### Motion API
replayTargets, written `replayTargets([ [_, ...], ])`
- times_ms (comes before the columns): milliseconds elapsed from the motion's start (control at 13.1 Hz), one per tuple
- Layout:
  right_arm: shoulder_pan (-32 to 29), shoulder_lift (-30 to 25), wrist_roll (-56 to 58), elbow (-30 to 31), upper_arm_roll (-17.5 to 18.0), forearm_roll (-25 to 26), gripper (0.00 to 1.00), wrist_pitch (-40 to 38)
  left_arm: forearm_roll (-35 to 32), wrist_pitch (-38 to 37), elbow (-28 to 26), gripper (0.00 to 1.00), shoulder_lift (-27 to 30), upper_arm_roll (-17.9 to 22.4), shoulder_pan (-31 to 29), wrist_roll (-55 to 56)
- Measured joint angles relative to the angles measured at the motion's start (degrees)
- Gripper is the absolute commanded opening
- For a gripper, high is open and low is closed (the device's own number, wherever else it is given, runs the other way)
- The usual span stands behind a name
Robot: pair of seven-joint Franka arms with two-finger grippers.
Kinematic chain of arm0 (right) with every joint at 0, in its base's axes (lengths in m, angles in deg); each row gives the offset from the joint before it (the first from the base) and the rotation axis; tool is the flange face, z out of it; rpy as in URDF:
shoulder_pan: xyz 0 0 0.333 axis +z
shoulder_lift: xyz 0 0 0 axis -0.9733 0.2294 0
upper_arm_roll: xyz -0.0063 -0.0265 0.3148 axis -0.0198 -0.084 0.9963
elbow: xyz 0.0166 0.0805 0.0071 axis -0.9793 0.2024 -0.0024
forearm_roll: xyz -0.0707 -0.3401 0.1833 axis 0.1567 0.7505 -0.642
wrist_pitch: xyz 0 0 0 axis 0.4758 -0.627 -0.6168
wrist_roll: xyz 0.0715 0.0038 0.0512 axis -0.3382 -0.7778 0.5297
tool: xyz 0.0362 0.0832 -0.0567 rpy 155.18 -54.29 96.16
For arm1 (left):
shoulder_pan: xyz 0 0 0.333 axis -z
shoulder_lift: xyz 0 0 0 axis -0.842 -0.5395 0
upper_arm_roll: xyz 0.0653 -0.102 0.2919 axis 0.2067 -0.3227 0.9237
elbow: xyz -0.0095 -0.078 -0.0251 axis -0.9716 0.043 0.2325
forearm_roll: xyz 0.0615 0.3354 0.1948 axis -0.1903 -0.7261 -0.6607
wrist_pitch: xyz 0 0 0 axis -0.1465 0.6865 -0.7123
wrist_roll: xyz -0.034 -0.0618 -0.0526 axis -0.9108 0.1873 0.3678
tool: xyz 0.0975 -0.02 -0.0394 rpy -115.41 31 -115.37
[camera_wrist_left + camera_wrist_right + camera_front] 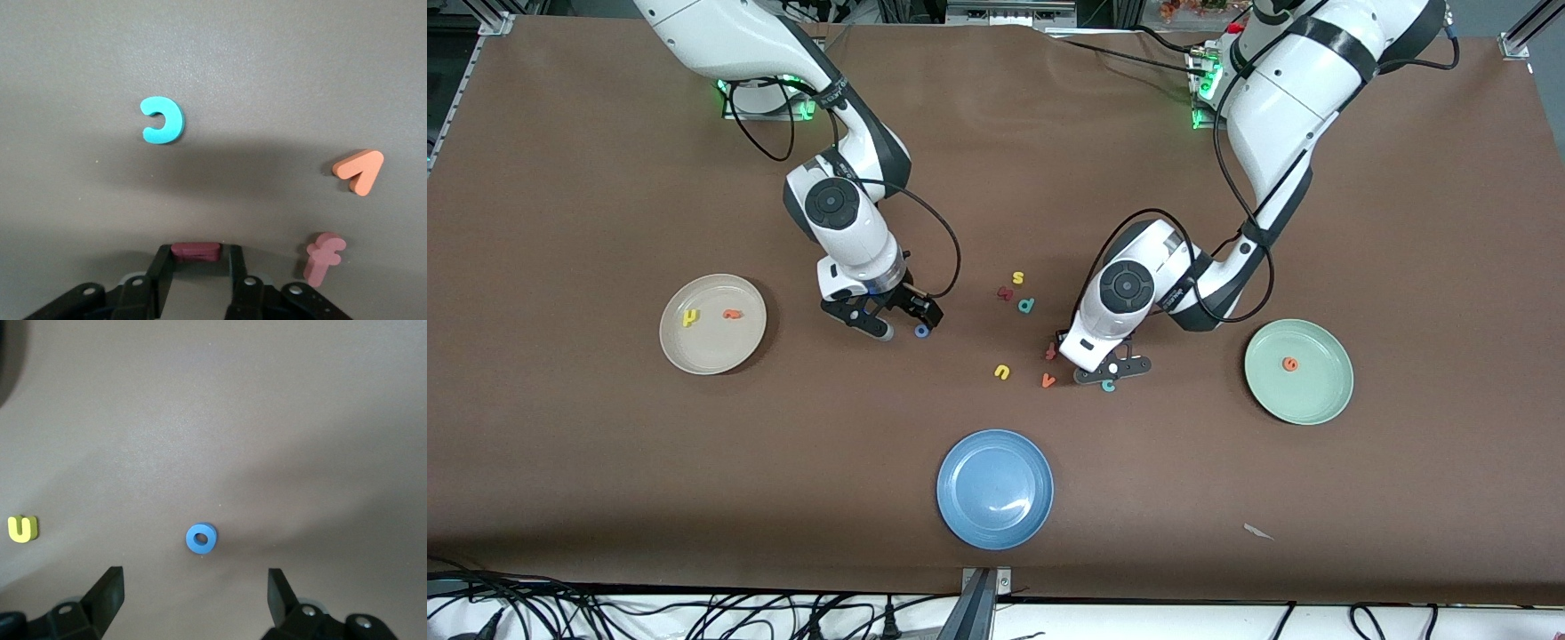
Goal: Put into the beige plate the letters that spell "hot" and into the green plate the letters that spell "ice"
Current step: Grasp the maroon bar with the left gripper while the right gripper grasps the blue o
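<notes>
My left gripper (1112, 372) is down at the table, with its fingers against both ends of the dark red "i" (195, 251). The teal "c" (1109, 386) (162, 120) lies loose just beside it. My right gripper (907, 322) (195, 580) hangs open over the blue "o" (921, 331) (201, 539), which lies ahead of the fingertips, not between them. The beige plate (710, 360) holds the yellow "h" (690, 316) and orange "t" (732, 314). The green plate (1316, 400) holds the orange "e" (1289, 364).
An orange "v" (1048, 380) (360, 171) and a reddish "f" (1051, 352) (323, 255) lie close to my left gripper. A yellow "u" (1002, 372), a yellow "s" (1017, 278), a dark red letter (1005, 292) and a teal "p" (1026, 305) sit mid-table. A blue plate (978, 480) lies nearest the front camera.
</notes>
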Motion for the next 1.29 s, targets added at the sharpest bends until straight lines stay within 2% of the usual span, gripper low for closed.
replayTargets([
  [456,0.1,4.6,-0.1,-4.2,-0.5,0.0,0.97,0.0,-0.1,0.0,0.1,0.32,0.0,0.0,0.0,-0.5],
  [989,0.4,6.6,-0.9,-4.9,-0.9,0.0,0.98,0.0,-0.6,0.0,0.1,0.27,0.0,-0.1,0.0,-0.7],
  [1065,1.0,7.0,-1.8,-5.5,-1.2,0.2,0.97,0.0,-0.6,0.0,0.1,0.27,0.0,0.0,0.0,-1.3],
  [1293,4.5,8.6,-3.2,-7.0,-4.3,0.3,0.80,0.0,-0.9,-0.2,0.5,0.26,0.0,0.6,-1.2,-3.6],
])
